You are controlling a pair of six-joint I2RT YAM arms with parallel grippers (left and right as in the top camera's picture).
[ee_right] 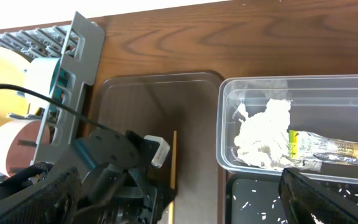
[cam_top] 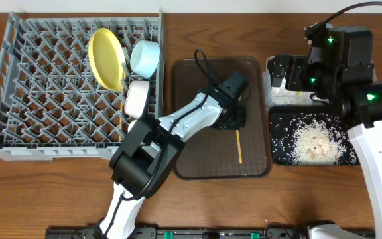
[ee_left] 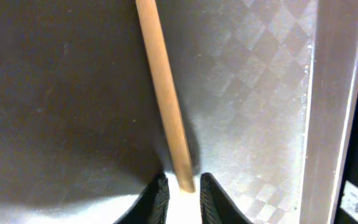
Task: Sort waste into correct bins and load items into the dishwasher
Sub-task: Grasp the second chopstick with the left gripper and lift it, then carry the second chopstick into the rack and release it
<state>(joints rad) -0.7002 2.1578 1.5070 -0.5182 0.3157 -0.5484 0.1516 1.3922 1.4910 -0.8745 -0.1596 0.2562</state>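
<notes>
Pinching down now, the left gripper (ee_left: 183, 193) has its two black fingertips drawing in on the near end of a thin, pale-brown wooden chopstick (ee_left: 166, 93). The stick is smooth, straight and round-edged. It lies flat on the dark brown serving tray (cam_top: 191, 159), and from the wrist camera it runs away from the jaws toward the tray's far side. Its end sits squarely between the fingertips, one on each side, so the jaws are closing around the stick.

Off to the right, the right gripper (cam_top: 298, 76) hangs with its jaws spread wide above the clear rectangular plastic container (ee_right: 328, 87). That container holds crumpled white tissue (ee_right: 263, 134) and a green-and-yellow wrapper (ee_right: 328, 149).

In the grey dish rack (cam_top: 45, 99) stand the round yellow plate (cam_top: 106, 58) and the light blue bowl (cam_top: 146, 58).
</notes>
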